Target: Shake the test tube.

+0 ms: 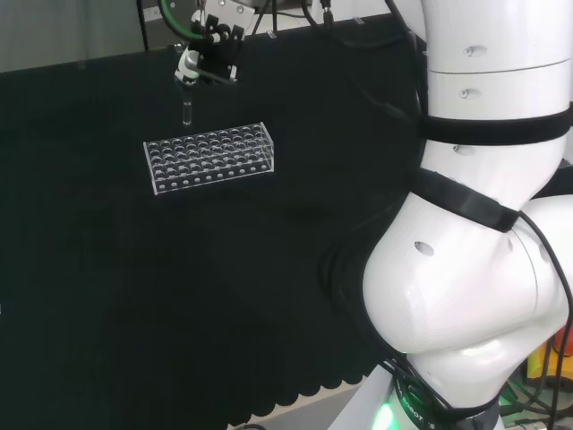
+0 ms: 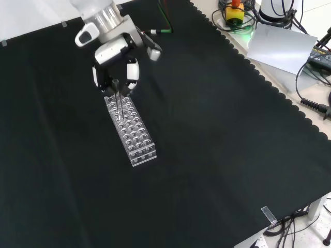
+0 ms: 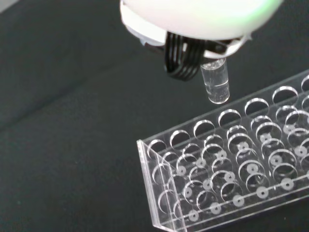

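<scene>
Hand (image 1: 210, 55) is hanging up in the air over the far-left part of the table (image 1: 107, 296) in the head view, fingers curled round a clear test tube (image 1: 186, 111) that points straight down. The tube's rounded bottom sits just above the clear plastic rack (image 1: 209, 158), near the rack's left end in that view, not touching it.

Going left to right in the head view: lots of bare black cloth to the left of the rack, then the rack itself, then more open cloth, then the arm's big white links (image 1: 483, 233) taking up the right side. The scalloped cloth edge (image 1: 295, 399) runs along the near side, well away from the rack.

Front view flips things a bit. The hand (image 2: 116, 64) comes in from the top, and the rack (image 2: 131, 130) runs lengthwise away from it, toward the bottom of the view. The tube (image 2: 118, 95) hangs over the rack's upper end. Open cloth on every side here, and the scalloped edge of the cloth (image 2: 269, 85) runs down the right, with cables and gear (image 2: 289, 31) beyond it.

Wrist view gives what the other two can't: the tube (image 3: 215, 87) close up, with a clear gap between its round bottom and the rack's (image 3: 231, 174) top row of holes. I can't tell from any view whether there's liquid in it. The rack holes that show look empty.
</scene>
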Available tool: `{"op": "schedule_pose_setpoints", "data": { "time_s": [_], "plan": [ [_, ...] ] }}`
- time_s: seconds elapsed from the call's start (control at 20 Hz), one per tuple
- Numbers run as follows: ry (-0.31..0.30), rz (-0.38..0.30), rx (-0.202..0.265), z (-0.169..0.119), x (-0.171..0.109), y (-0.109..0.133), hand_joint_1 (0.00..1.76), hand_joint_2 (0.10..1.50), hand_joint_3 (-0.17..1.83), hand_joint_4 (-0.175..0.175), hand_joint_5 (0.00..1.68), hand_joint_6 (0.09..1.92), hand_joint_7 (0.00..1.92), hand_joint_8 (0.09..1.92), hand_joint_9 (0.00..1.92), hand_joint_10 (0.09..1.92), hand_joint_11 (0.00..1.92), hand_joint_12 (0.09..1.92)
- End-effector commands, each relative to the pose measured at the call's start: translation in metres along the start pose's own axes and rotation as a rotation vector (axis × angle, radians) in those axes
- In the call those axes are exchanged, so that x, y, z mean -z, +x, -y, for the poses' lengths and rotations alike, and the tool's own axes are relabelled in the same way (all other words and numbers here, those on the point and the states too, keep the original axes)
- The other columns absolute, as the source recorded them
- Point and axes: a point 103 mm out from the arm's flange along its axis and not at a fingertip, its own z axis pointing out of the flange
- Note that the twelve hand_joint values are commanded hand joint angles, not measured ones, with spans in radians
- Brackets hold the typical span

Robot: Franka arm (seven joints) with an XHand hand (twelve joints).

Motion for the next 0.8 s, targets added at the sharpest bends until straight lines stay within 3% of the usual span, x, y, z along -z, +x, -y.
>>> {"op": "schedule_pose_setpoints", "data": {
  "time_s": [0.05,0.4,0.8],
  "plan": [
    [-0.029,-0.018,0.009,0.012,0.030,-0.001,1.43,0.58,0.77,-0.175,1.24,0.73,1.32,0.78,1.26,0.71,1.10,1.01],
    [-0.021,-0.029,0.024,0.031,0.034,0.010,1.43,0.58,0.77,-0.175,1.24,0.73,1.32,0.78,1.26,0.72,1.10,1.01],
    [0.016,-0.058,0.131,0.054,0.015,0.077,1.43,0.58,0.77,-0.175,1.24,0.73,1.32,0.78,1.26,0.72,1.09,1.01]
  ]
}}
